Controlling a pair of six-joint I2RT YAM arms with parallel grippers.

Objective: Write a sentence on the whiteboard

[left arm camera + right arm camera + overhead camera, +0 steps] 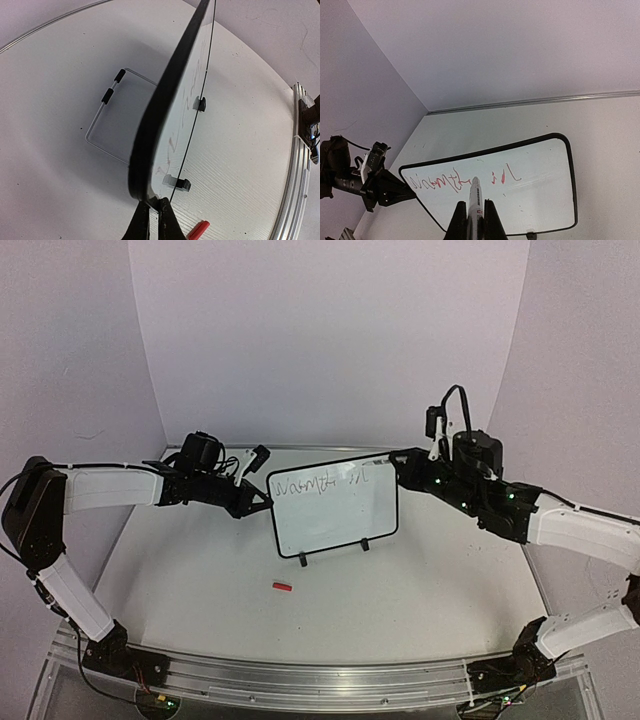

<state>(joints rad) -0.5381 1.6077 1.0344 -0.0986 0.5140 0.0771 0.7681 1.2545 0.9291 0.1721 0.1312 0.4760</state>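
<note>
Left gripper (154, 220) jaws pinched tight on the whiteboard (340, 525) at its 9 o'clock edge, likely to steady it upright for writing; right gripper (475, 222) jaws narrow, clamping a marker (474, 195) aimed at the sentence (440, 182), contact unclear; one scrawled line crosses the board's top; a red cap (282, 587) lies on the table (430, 590) at the board's 7 o'clock; no containers in view.

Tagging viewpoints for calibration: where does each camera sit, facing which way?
Top external: above, behind the bases, looking down at the table; both arms show.
Left wrist: looks along the whiteboard edgewise; left gripper pinches its frame.
Right wrist: faces the board's written side; right gripper holds a marker.
Shared: whiteboard in all three; red piece in top and left wrist.
</note>
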